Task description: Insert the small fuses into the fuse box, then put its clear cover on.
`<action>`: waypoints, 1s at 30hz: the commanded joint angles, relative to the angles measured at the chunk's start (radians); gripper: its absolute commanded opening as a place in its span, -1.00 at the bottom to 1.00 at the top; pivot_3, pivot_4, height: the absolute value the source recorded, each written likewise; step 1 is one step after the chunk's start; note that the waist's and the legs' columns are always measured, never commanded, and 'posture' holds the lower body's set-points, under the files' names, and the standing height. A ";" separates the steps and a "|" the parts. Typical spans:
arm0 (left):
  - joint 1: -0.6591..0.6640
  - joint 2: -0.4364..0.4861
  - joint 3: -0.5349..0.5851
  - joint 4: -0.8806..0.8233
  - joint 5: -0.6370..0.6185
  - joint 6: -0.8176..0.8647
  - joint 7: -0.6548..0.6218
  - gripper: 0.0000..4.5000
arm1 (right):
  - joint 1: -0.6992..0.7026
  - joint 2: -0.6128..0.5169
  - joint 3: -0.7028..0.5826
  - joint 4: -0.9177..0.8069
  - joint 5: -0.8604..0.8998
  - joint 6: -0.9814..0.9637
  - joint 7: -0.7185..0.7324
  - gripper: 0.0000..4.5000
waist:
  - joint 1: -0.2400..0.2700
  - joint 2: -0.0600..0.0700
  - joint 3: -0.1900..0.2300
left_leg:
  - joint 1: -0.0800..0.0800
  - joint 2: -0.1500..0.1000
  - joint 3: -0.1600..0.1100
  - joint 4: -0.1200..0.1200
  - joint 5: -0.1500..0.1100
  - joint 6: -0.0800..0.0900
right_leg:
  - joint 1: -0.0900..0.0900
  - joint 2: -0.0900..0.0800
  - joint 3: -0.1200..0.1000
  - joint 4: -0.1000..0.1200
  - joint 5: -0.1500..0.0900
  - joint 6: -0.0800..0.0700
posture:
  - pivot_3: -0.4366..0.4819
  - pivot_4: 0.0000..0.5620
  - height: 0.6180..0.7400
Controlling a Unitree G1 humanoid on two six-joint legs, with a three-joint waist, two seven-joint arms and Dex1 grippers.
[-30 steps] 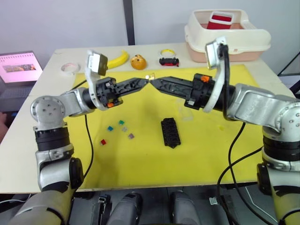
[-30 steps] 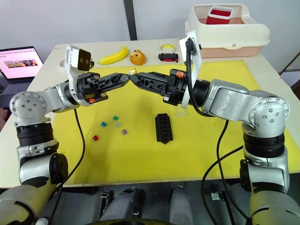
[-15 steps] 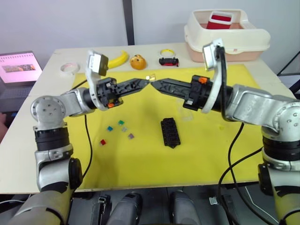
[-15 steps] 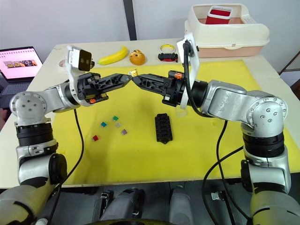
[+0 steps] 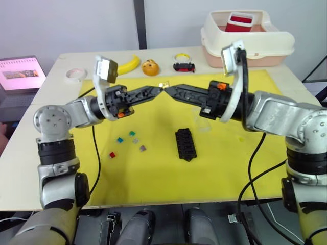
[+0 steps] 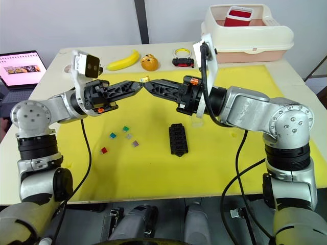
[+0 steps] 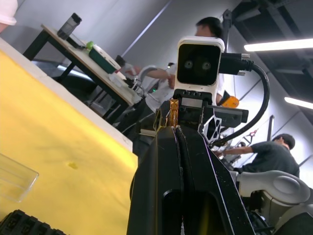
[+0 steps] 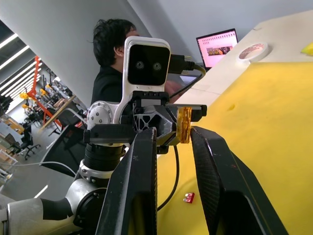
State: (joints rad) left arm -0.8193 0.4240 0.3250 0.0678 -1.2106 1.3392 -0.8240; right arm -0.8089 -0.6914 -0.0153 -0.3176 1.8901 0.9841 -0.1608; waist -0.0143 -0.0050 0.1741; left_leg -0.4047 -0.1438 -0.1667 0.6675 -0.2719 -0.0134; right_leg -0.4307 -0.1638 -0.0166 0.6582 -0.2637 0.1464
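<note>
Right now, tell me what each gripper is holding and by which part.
The left gripper pinches an orange fuse by its lower end, fingers shut. The right gripper is open around that fuse, holding nothing.

Six fuses — five point(image 5: 132, 133) on mat, one orange point(image 5: 161, 85) held; one fuse box point(image 5: 185, 144).

The clear cover point(image 5: 203, 122) is half hidden under the right arm and barely shows against the mat. The amber fuse point(image 7: 172, 113) held at the tip of the left claw point(image 7: 175, 128) has its lower part buried between the fingers. The 5 loose fuses point(image 6: 125, 128) on the mat are too small to read any markings. The laptop point(image 5: 19, 74) off the counter's left edge is cut by the picture's edge. The fuse box point(image 7: 29, 226) is cropped in the left wrist view.
</note>
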 commanded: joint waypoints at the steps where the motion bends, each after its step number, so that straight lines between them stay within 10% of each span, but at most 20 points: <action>1: -0.002 0.007 -0.002 -0.030 -0.026 -0.016 0.001 -1.00 | -0.029 -0.007 -0.017 -0.011 0.002 -0.019 0.013 -0.61 | 0.000 0.000 0.000 | 0.000 0.000 0.000 0.000 0.000 0.000 | 0.000 0.000 0.000 0.000 0.000 0.000 | -0.05 -0.47 1.00; 4: -0.002 0.008 -0.002 -0.029 -0.026 -0.016 0.001 -1.00 | -0.029 -0.006 -0.016 -0.013 0.001 -0.020 0.012 -0.98 | 0.000 0.000 0.000 | 0.000 0.000 0.000 0.000 0.000 0.000 | 0.000 0.000 0.000 0.000 0.000 0.000 | -0.05 -0.47 1.00; 17: 0.000 0.034 -0.013 -0.033 -0.023 -0.008 -0.012 -1.00 | -0.038 -0.033 -0.009 -0.009 -0.015 0.009 0.033 -0.98 | 0.000 0.000 0.000 | 0.000 0.000 0.000 0.000 0.000 0.000 | 0.000 0.000 0.000 0.000 0.000 0.000 | -0.05 -0.47 1.00; 26: 0.070 0.353 -0.263 -0.140 0.240 -0.229 -0.374 0.99 | -0.073 -0.259 0.038 -0.040 -0.326 0.182 0.377 -1.00 | -0.001 0.000 0.000 | 0.000 0.000 0.000 -0.001 0.000 0.000 | 0.000 0.001 -0.001 -0.002 0.000 0.000 | -0.05 -0.47 1.00; 30: 0.108 0.506 -0.459 -0.159 0.532 -0.598 -0.618 0.99 | -0.022 -0.470 0.198 -0.194 -0.740 0.069 0.761 -1.00 | 0.004 0.000 0.001 | 0.000 0.001 0.002 -0.002 -0.001 0.001 | 0.000 0.003 0.000 -0.005 0.000 0.000 | -0.05 -0.47 1.00</action>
State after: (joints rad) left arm -0.7082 0.9149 -0.0891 -0.0643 -0.7756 0.8837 -1.3552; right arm -0.8366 -1.1308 0.1401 -0.4469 1.2929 1.1116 0.4589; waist -0.0106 -0.0047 0.1747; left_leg -0.4048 -0.1423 -0.1647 0.6651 -0.2730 -0.0120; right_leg -0.4303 -0.1600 -0.0168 0.6517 -0.2636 0.1463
